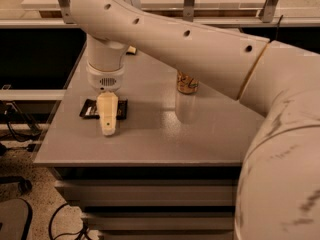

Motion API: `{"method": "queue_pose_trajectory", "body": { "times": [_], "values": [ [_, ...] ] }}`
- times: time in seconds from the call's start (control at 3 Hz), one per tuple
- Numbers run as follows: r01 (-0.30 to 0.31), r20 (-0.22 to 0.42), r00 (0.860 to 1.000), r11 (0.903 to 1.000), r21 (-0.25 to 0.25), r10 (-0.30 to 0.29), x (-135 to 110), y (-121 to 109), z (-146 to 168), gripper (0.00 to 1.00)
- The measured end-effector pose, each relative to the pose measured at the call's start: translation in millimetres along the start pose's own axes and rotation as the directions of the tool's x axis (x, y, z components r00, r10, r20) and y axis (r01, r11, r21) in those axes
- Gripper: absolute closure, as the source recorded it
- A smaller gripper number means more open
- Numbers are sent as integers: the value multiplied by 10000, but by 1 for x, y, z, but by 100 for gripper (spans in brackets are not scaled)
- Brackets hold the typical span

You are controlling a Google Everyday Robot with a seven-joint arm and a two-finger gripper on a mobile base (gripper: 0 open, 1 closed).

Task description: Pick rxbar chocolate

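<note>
Camera view: jaws over rxbar chocolate (89, 109)

The arm (200, 39) is a thick, smooth, off-white tube with a row of small dark round holes (186, 33). A thin tan seam (254, 66) rings its joint with the bulky near-right shell (285, 149), which bears grey scuffs. The wrist (106, 64) has a dotted vent grille (107, 81). Below it, at the left, hangs the cream gripper (108, 129).
</note>
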State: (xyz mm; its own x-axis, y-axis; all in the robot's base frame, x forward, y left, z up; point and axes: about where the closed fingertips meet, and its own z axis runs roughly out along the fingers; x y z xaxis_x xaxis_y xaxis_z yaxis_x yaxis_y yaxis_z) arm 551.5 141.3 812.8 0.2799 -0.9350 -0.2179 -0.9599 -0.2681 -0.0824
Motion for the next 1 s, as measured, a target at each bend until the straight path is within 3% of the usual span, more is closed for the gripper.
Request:
{"method": "queue_pose_trajectory", "body": {
  "times": [1.0],
  "values": [
    [-38, 24, 10000, 10000, -42, 38, -2, -1, -16, 86]
  ]
}}
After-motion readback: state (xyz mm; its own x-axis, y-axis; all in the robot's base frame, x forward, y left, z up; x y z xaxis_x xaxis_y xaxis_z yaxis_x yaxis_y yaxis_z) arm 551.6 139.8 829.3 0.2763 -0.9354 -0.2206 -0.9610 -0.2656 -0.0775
